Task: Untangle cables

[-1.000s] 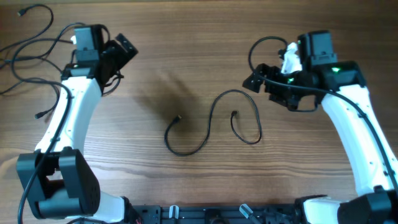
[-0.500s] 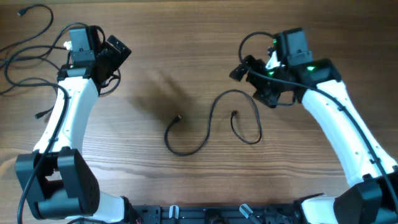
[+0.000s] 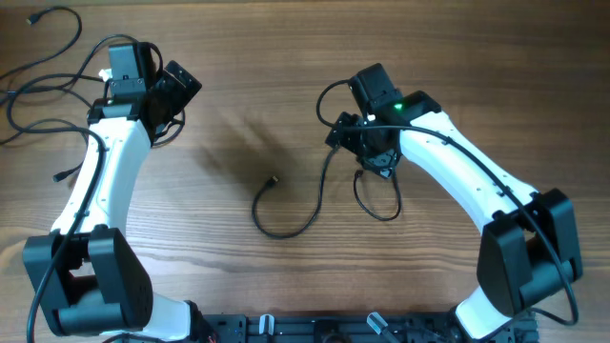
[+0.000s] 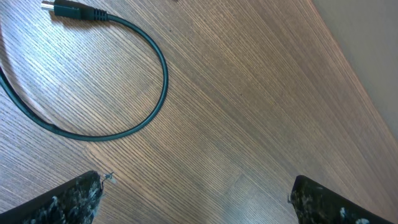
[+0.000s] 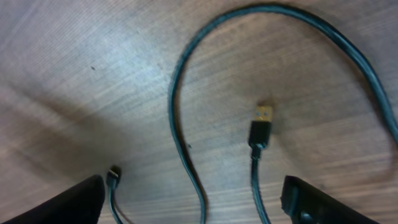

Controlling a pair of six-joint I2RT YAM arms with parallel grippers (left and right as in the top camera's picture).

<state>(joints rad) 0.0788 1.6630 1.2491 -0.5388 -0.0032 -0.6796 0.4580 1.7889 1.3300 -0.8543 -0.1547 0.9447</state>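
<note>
One thin black cable (image 3: pixel 286 232) lies loose in an S on the middle of the wooden table, with one plug (image 3: pixel 275 179) at its left end and the other (image 3: pixel 359 173) at its right. My right gripper (image 3: pixel 360 148) hovers open over the cable's upper bend. In the right wrist view the cable (image 5: pixel 180 93), its gold-tipped plug (image 5: pixel 263 116) and the other plug (image 5: pixel 113 174) lie between and ahead of my open gripper (image 5: pixel 193 199). My left gripper (image 3: pixel 181 100) is open and empty at the upper left. Its wrist view shows another cable (image 4: pixel 163 74) curving ahead of the gripper (image 4: pixel 196 196).
Several more thin black cables (image 3: pixel 43 67) lie spread at the far left edge, with a plug (image 3: pixel 33 19) at the top corner and another (image 3: pixel 59 176) lower down. The black arm mount (image 3: pixel 315 329) runs along the front edge.
My right arm has swung left and down from the upper right until its open gripper is over the middle cable. The left arm has barely moved. The cable has not moved.
</note>
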